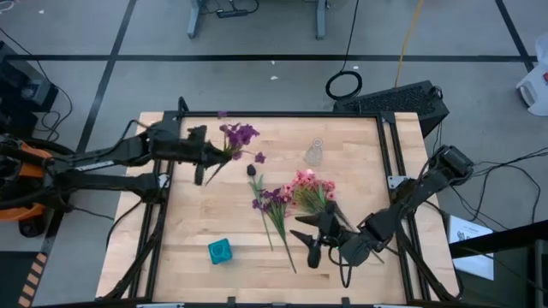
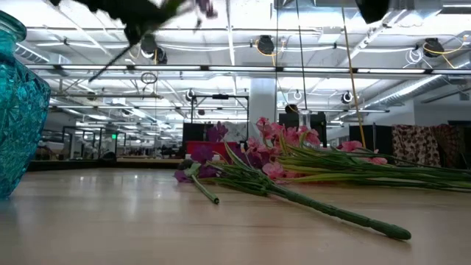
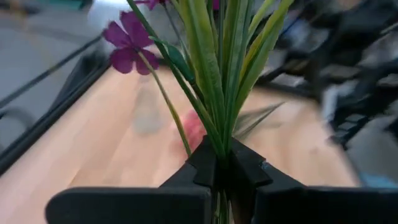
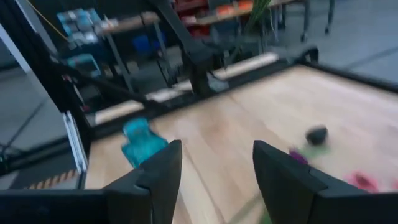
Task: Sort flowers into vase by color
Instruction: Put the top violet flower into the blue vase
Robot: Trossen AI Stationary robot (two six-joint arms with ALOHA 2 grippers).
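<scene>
My left gripper (image 1: 208, 156) hangs above the table's far left part, shut on a spray of purple flowers (image 1: 239, 134); its blossoms (image 3: 127, 43) point toward the clear vase (image 1: 315, 152). In the low view this spray (image 2: 208, 7) shows at the top edge. A pile of pink flowers (image 1: 312, 190) and purple flowers (image 1: 270, 198) lies flat on the table's middle, also seen in the low view (image 2: 280, 158). My right gripper (image 1: 306, 244) hovers open near the pile's stem ends, touching nothing. The teal vase (image 1: 220, 251) stands near the near edge. My left gripper pinches the purple spray's bundle of green stems (image 3: 219, 149) between its two fingers, several stems together, the fingers lying across them. The spray is lifted clear of the table; the blossoms stick out past the fingers and the stem end (image 1: 211, 175) juts out behind.
A dark bud (image 1: 252, 169) lies between the held spray and the pile. The right wrist view shows the teal vase (image 4: 142, 140) and the dark bud (image 4: 317, 134) ahead. Dark frame rails border the table (image 1: 257, 117).
</scene>
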